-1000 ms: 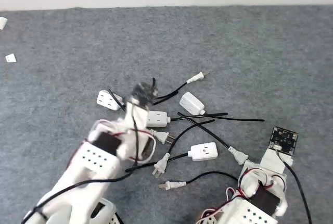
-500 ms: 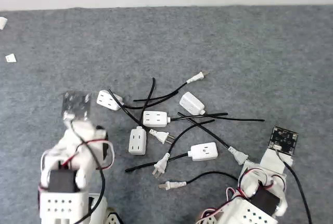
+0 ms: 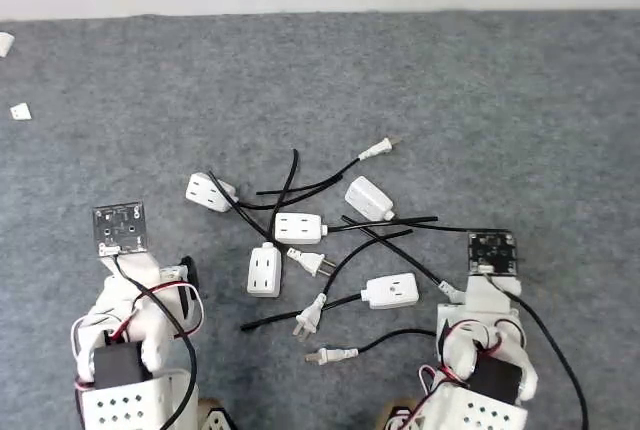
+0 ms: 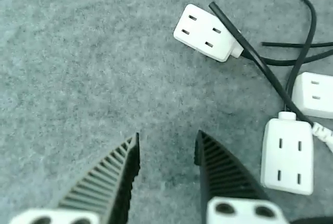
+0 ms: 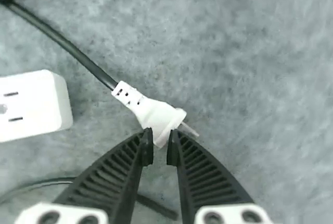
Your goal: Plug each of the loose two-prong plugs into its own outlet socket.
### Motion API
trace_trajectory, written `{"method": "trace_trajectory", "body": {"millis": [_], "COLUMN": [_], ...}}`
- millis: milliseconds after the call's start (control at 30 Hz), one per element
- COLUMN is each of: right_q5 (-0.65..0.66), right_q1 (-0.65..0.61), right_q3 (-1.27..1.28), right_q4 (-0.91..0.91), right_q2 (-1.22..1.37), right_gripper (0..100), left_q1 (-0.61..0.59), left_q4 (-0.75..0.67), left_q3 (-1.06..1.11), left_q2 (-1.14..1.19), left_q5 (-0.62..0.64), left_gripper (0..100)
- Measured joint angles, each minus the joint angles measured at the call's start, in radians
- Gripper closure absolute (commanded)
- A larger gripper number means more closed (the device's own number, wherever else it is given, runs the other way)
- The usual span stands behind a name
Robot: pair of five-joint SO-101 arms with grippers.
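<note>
The left arm [image 3: 130, 330] sits at the near left corner of the grey carpeted table [image 3: 520, 90]. Its left gripper [image 4: 167, 139] hangs over bare carpet with its jaws about half open, grasping nothing. Near it lies the leftmost white rectangular plastic outlet socket [image 3: 208, 192], slots facing up.

To the right a second white socket block [image 3: 264, 270] lies lengthwise, with a third white socket block [image 3: 297, 228] just past it. A small white two-prong plug [image 3: 312, 263] lies loose beside the two. Nearer the front are another white plug [image 3: 308, 318] and the frontmost white plug [image 3: 332, 355], both unplugged.

Further right a rounded white socket [image 3: 368, 198] lies tilted. The farthest white plug [image 3: 377, 150] rests beyond it. A flat white socket [image 3: 391, 292] lies nearer the arms.

At the right, the right gripper [image 5: 159, 138] is poised over the rightmost white two-prong plug [image 5: 148, 110]. That plug lies flat on the carpet at the end of a black cord [image 5: 62, 44]. The jaws are drawn almost together, with a slit between them. The tips sit at the plug's edge, and I cannot tell whether they touch it.
</note>
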Motion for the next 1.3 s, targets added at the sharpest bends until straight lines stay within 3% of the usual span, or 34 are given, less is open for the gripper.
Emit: {"method": "trace_trajectory", "body": {"millis": [167, 300, 467, 633, 800, 967, 1133, 1300], "right_q5": [0.183, 0.123, 0.038, -0.043, 0.012, 0.068, 0.061, 0.060], "right_q1": [-0.043, -0.143, -0.204, -0.311, -0.525, -0.778, -0.878, -0.953], "right_q3": [-0.183, -0.427, -0.637, -0.720, -0.721, -0.789, -0.964, -1.125], "right_q4": [0.014, 0.092, 0.100, -0.048, -0.226, -0.292, -0.301, -0.310], "right_q2": [0.003, 0.106, 0.416, 0.815, 1.040, 1.192, 1.422, 1.685], "right_gripper": [93.6, 93.6, 93.6, 93.6, 93.6, 93.5, 85.2, 84.8], "left_q1": [0.000, 0.000, 0.000, 0.000, 0.000, -0.069, -0.092, -0.094], "left_q4": [0.006, 0.011, 0.014, 0.014, 0.011, -0.021, -0.025, -0.048], "left_q3": [0.000, 0.000, 0.000, 0.000, 0.000, 0.000, 0.000, 0.000], "left_q2": [0.000, 0.000, 0.000, 0.000, 0.000, 0.000, 0.000, 0.000], "left_q5": [0.000, 0.000, 0.000, 0.000, 0.000, 0.015, 0.020, 0.020], "left_gripper": [83, 83, 83, 83, 83, 83, 83, 83]}}
